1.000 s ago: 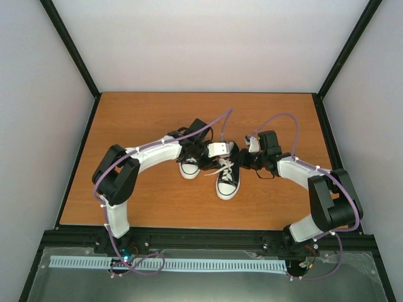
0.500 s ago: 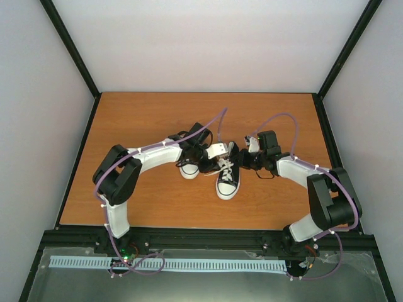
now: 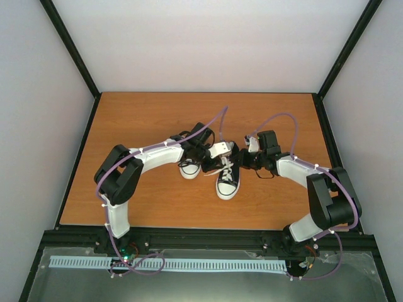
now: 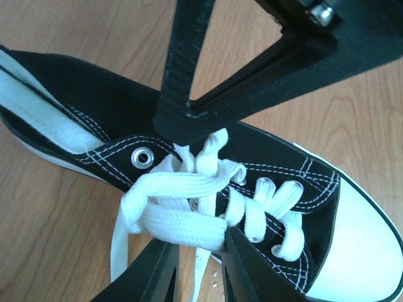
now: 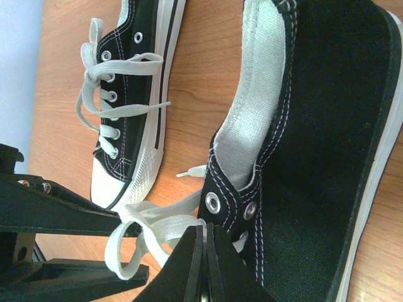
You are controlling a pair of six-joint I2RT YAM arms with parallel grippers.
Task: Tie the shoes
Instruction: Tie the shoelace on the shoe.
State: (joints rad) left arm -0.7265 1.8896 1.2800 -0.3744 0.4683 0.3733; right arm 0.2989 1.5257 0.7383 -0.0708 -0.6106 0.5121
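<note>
Pair, black canvas, mid-tabletop [image 3: 126,195].
- Worked shoe [image 3: 228,182]: toe toward arm bases.
- Second shoe [image 3: 188,170]: just beside it, heel under left arm [image 3: 157,157].
- Left end effector [image 4: 198,239]: jaws partly apart, lace loop [image 4: 179,211] at tips, no visible pinch.
- Right end effector [image 5: 203,231]: closed; lace strands run into tip, apparently held.
- Risk: left jaws close beside loop or snag extra strand; pull then drags light shoe or loosens crossing.
- Obscured: knot state beneath fingers, lace ends, second shoe's laces from overhead.
</note>
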